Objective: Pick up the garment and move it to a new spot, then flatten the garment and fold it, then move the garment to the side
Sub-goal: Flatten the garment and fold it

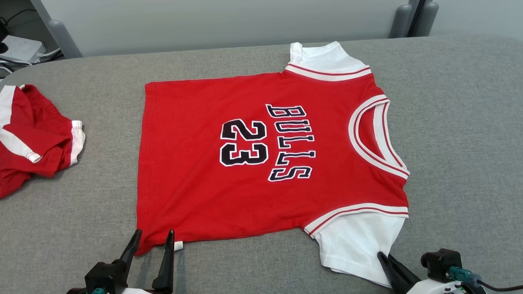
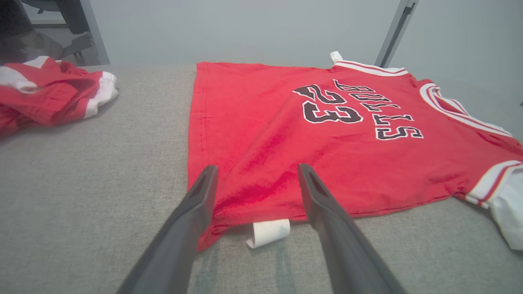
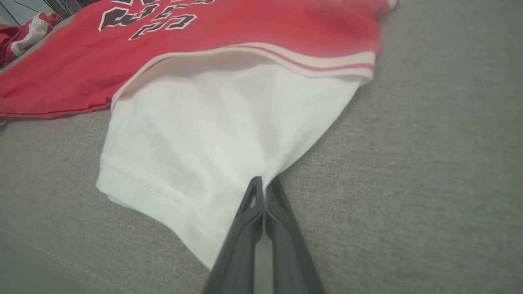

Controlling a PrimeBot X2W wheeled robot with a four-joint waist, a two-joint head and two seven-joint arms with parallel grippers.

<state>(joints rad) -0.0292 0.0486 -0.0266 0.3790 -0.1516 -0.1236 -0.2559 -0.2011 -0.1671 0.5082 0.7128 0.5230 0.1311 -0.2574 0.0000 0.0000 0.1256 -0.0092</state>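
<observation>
Jaws of the left gripper [image 1: 155, 232] stand wide astride the jersey's [image 1: 262, 155] near hem corner; the right gripper's [image 1: 382, 255] are pinched shut on its near white sleeve [image 1: 356, 243], seemingly readying a fold. The jersey lies flat on the table [image 1: 461, 135].

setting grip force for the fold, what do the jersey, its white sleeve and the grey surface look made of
The jersey looks like soft matte knit, probably cotton or a blend; it lies limp with shallow creases. The white sleeve seems a similar thin knit, with a stitched hem visible. The grey surface looks like matte woven upholstery-type cloth; a coarse flecked weave shows.
</observation>
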